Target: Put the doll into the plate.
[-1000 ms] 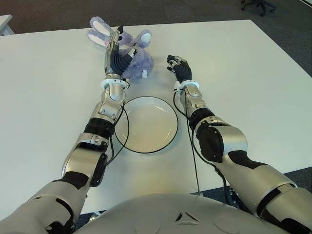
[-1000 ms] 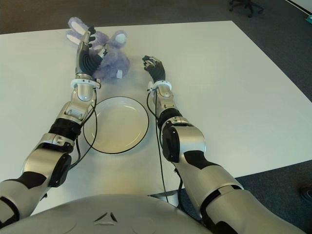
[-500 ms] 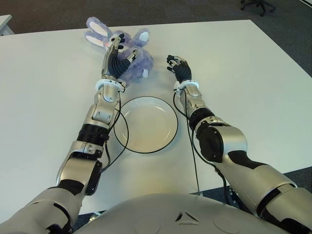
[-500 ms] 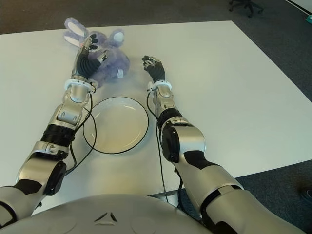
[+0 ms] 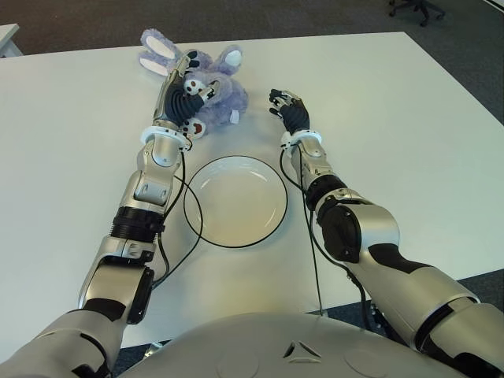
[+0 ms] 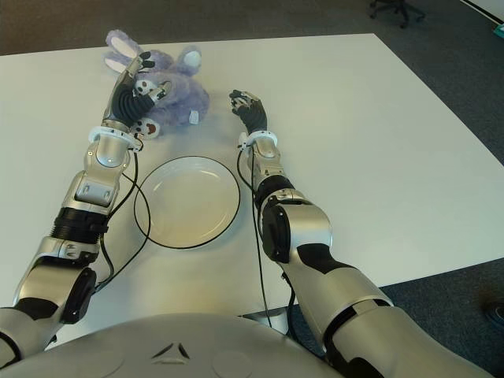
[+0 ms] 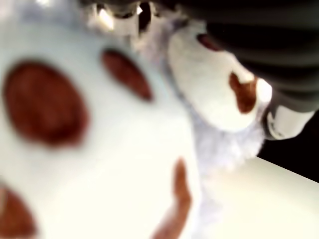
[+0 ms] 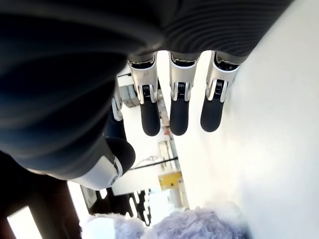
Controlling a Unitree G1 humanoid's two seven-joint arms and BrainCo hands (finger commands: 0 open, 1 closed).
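Note:
The doll (image 5: 224,88), a purple plush bunny with white ears and spotted white paws, lies on the white table (image 5: 394,126) beyond the plate. My left hand (image 5: 187,88) is on its near left side, fingers open over the doll. The left wrist view is filled by its white paws (image 7: 214,99), with a dark finger (image 7: 259,45) pressed over one. The white plate (image 5: 236,205) with a dark rim sits nearer me, holding nothing. My right hand (image 5: 287,106) shows just right of the doll, fingers (image 8: 179,107) relaxed and holding nothing.
A black cable (image 5: 192,228) from my left arm loops over the plate's left rim. Another cable runs down beside my right forearm. Dark carpet lies beyond the table's far edge, with an office chair (image 5: 417,8) at the far right.
My left hand has shifted left and lowered onto the doll, with its fingers still open. A spotted paw now shows below the hand. The right hand has not moved.

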